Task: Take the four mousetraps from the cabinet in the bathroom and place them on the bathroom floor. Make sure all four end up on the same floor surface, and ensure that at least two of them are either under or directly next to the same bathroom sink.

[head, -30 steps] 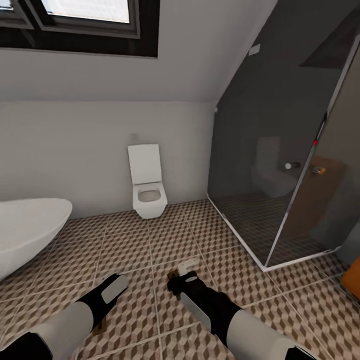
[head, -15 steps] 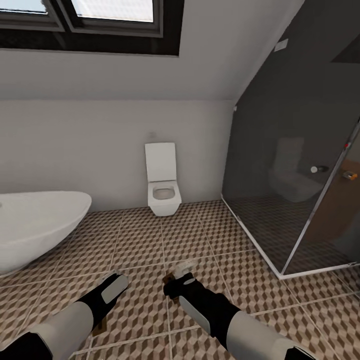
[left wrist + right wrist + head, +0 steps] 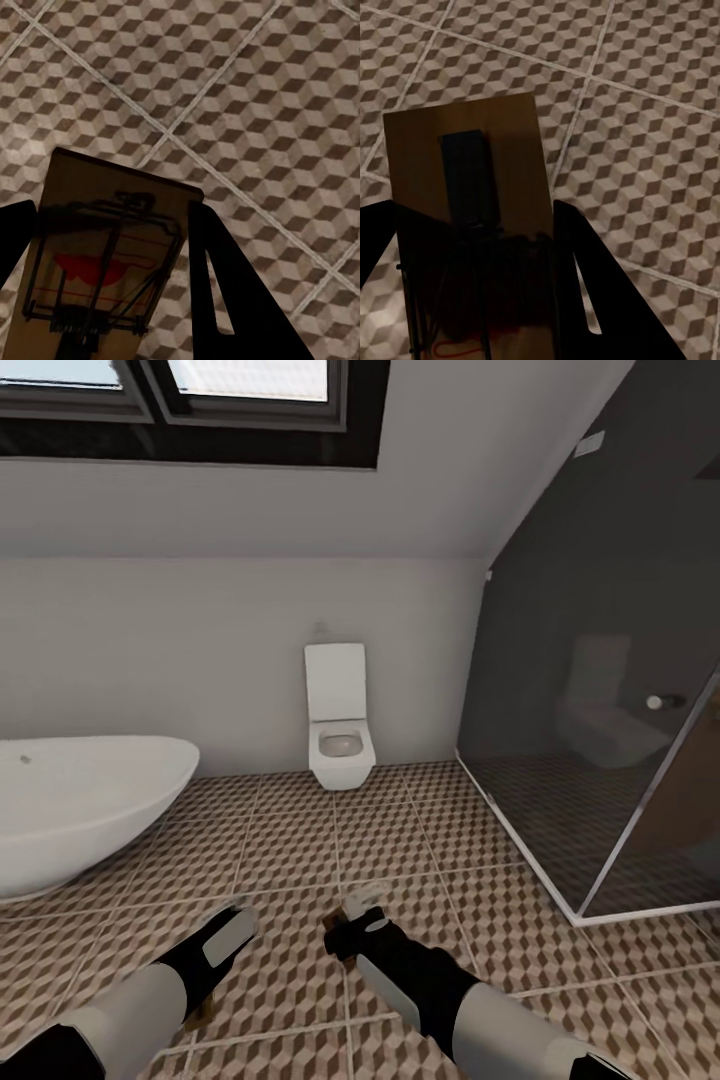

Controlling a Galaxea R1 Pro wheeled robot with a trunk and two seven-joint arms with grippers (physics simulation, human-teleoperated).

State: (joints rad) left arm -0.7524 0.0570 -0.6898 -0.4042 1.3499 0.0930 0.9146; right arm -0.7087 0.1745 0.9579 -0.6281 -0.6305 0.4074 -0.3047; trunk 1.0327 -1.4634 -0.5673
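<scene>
My left gripper (image 3: 112, 217) is shut on a tan mousetrap (image 3: 105, 255) with a red mark and dark wire, held above the cube-patterned bathroom floor (image 3: 247, 90). My right gripper (image 3: 472, 210) is shut on a second mousetrap (image 3: 472, 172), also over the floor tiles. In the head view the right gripper (image 3: 350, 922) sits low in the middle, its mousetrap (image 3: 362, 893) poking out ahead. The left forearm (image 3: 215, 950) lies beside it. The white bathtub (image 3: 80, 810) stands at the left, well apart from both grippers. The cabinet is out of view.
A white toilet (image 3: 340, 725) hangs on the far wall. A smoked-glass shower enclosure (image 3: 600, 740) fills the right side, its metal base rail (image 3: 530, 865) running across the floor. Open tiles (image 3: 300, 840) stretch between bathtub, toilet and shower. A dark-framed window (image 3: 200, 400) is overhead.
The camera has turned left, so toilet and shower slid right and more of the bathtub shows. Both arms keep their places in the picture, each still holding its mousetrap.
</scene>
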